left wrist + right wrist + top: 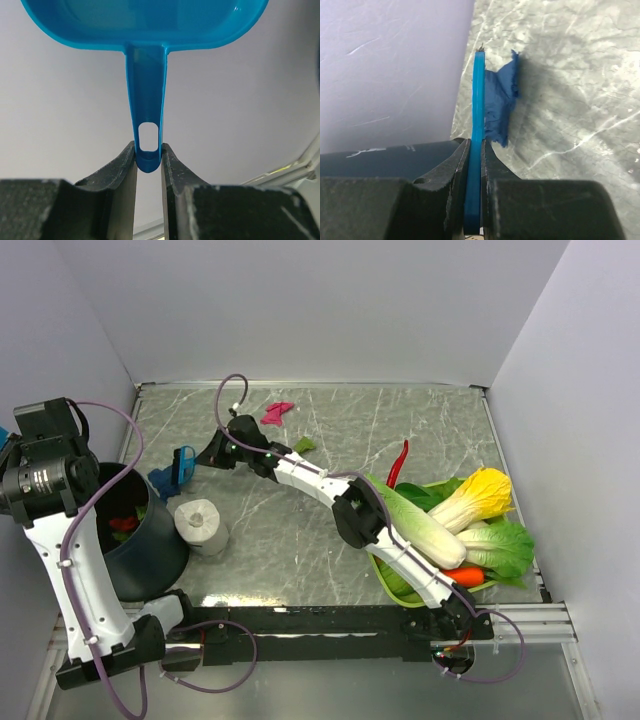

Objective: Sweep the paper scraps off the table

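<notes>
A blue paper scrap (500,105) lies on the table (300,530), next to a thin blue brush (478,100). My right gripper (475,142) is shut on that brush. From above, the brush (183,465) and blue scrap (163,480) sit at the table's left, by the bin. A magenta scrap (276,413) and a green scrap (304,445) lie farther back. My left gripper (148,150) is shut on the handle of a blue dustpan (145,20), held up in the air facing the white wall. A sliver of the dustpan (4,440) shows at the far left.
A dark round bin (140,535) holding red and green scraps (123,524) stands at the left, with a white tissue roll (200,525) beside it. A red chilli (400,462) and a green basket (395,580) of vegetables are on the right. White walls enclose the table.
</notes>
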Available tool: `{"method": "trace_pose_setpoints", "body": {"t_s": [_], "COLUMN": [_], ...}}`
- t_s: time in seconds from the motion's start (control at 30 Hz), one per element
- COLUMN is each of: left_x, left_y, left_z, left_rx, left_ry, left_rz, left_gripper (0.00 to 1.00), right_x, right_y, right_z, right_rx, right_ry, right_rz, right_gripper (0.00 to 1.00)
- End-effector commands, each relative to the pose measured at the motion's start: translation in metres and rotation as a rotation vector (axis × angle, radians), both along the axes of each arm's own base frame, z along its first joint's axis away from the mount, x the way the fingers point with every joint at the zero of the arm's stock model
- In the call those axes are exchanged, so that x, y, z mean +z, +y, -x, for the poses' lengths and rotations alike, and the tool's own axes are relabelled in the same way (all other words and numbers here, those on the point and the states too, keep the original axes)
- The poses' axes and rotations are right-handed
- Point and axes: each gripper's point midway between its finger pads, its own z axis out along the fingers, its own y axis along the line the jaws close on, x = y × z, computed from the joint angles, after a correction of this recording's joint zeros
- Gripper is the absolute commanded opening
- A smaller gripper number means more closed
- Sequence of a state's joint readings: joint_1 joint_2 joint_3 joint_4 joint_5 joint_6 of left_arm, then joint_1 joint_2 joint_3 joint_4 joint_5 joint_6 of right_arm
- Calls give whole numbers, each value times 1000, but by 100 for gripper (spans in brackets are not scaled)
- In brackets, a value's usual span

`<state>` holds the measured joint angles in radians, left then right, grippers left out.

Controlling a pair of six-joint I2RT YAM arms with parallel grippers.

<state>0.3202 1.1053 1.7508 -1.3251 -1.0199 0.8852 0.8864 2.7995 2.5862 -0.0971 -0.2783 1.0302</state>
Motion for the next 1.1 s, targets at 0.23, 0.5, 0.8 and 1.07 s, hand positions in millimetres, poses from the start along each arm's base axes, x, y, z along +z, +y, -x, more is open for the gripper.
{"method": "trace_pose_setpoints", "body": {"t_s": [0.23,0.5,0.8,1.07], "left_x": [30,24,17,19], "left_y": [4,1,-3,-7], "left_z": [11,14,14,3], "left_rx": [59,29,-21,-79], "left_ry": [-67,-88,-136,-226], "left_rz": [-115,-101,-83,-34], "left_gripper": [1,1,1,1], "right_x": [-59,-46,-6,19], "right_y": [-26,-48,-70,-131], "right_z": [-30,-45,-42,-31], "right_rx": [-112,-140,-51,-80], "right_ry": [17,-5,-103,-111], "right_rz": [153,173,160,364], "right_gripper": [0,0,0,0]}}
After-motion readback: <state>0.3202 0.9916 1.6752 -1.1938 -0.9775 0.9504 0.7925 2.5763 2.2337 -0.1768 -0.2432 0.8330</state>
